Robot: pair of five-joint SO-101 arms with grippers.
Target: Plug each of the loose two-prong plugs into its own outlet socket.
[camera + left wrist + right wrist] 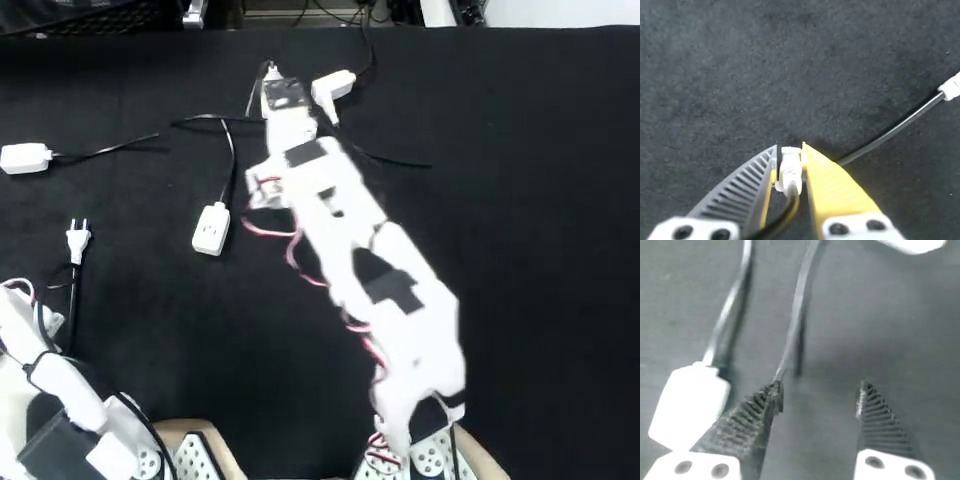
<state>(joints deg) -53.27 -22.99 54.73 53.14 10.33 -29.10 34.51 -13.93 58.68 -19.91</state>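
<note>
Overall: black tabletop (530, 200), matte, felt-like nap. A wide stretch of cloth runs from the right arm (350, 240) to the right edge. The far edge lies just beyond that arm's tip.

Right arm: white, blocky plastic with red wiring, stretched diagonally from the near edge to the far centre. The right pincer (820, 390) stands agape, with two dark ribbed wedge fingers and nothing between them. One tip is just beside a thin black cord (795, 315). A rounded white socket block (687, 405) sits close outside that finger.

Left arm (50, 390): folded at the near left corner. The left pincer (789, 149) has one grey ribbed finger and one smooth yellow finger, clamped on a small white plug (790, 172). Its cord trails back between the fingers; the prongs are hidden. A second black cord (890, 132) lies on the cloth nearby.

Sockets, all glossy white with rounded corners:
- far outlet socket (335, 85), just beside the right arm's tip
- middle outlet socket (210, 228), left of that arm, with open cloth around it
- left outlet socket (25, 157), at the left edge

Loose two-prong plug (77, 237): flat on the cloth, prongs pointing to the far side, between the left and middle sockets and apart from both.
</note>
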